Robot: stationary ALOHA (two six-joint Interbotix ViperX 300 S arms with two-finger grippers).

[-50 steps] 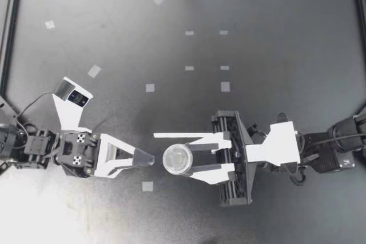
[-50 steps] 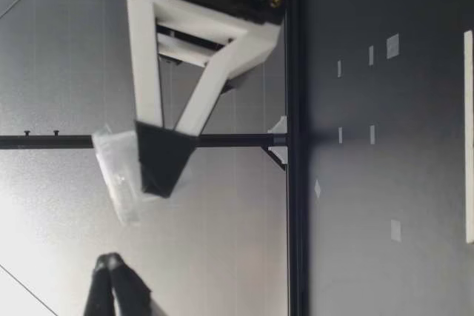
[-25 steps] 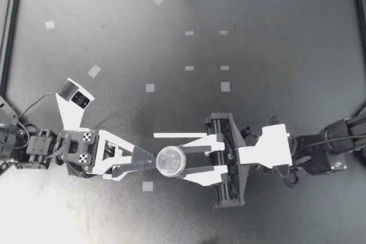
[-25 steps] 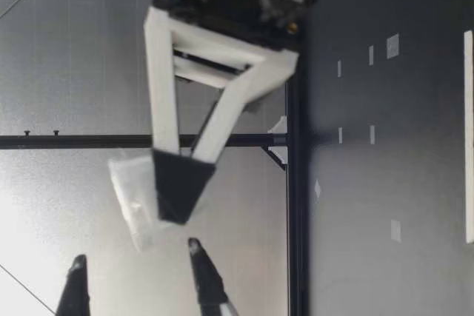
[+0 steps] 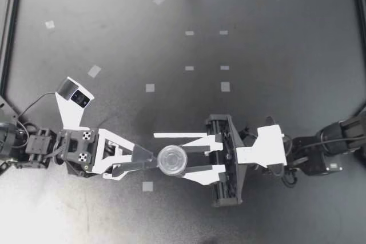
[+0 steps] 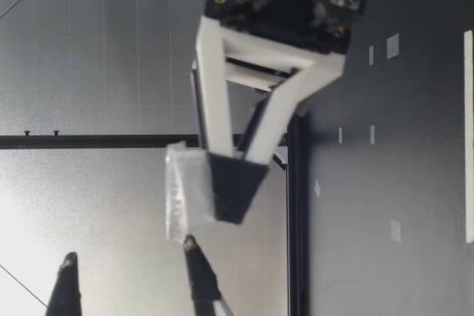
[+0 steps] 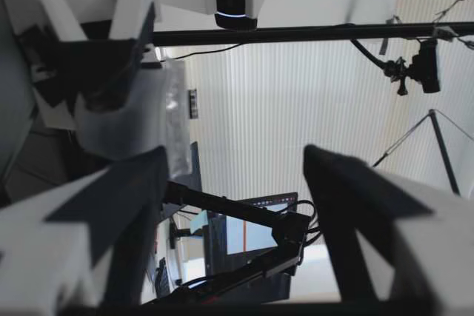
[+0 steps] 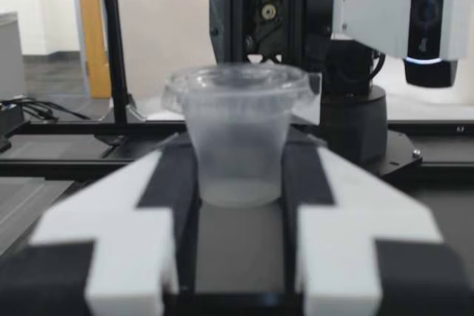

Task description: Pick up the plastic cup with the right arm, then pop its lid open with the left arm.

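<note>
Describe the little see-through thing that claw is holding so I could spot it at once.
Start at the dark table and find my right gripper, shut on a small clear plastic cup with a clear lid. Held above the table, it is the only round, transparent thing there; my left gripper beside it is open and empty.

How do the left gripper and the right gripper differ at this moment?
The right gripper is shut on a clear lidded cup; the left gripper holds nothing, its jaws open. The right gripper's jaws lie side by side; the left gripper's stand one above the other, beside the cup. Both hang above the table.
</note>
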